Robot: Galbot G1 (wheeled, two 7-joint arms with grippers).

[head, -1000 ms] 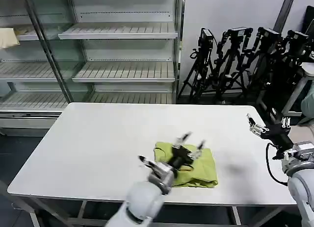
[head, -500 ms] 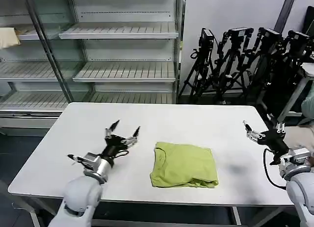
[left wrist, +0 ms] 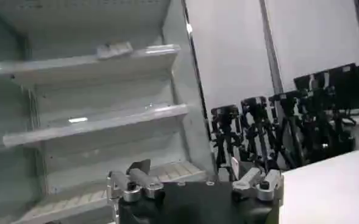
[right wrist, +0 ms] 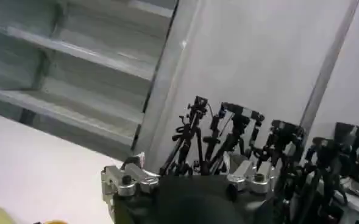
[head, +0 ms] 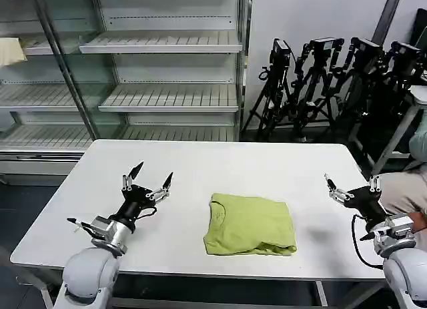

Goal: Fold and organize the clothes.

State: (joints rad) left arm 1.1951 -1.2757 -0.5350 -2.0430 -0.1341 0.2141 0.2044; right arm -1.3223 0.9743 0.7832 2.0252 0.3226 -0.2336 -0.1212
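The T-shirt (head: 249, 224) lies folded on the table (head: 200, 169), a little right of the frame's middle and in its lower half, near the table's front edge. The left gripper (head: 148, 177) is over the table left of the T-shirt, apart from it, fingers spread. The right gripper (head: 351, 187) is at the right side of the frame, near the table's right edge, fingers also spread. Behind the table, the shelves (head: 160, 45) fill the upper left, and the tripods (head: 333, 82) stand in the upper right.

White rounded arms, black wrists, silver-fingered left tool (head: 148, 181).
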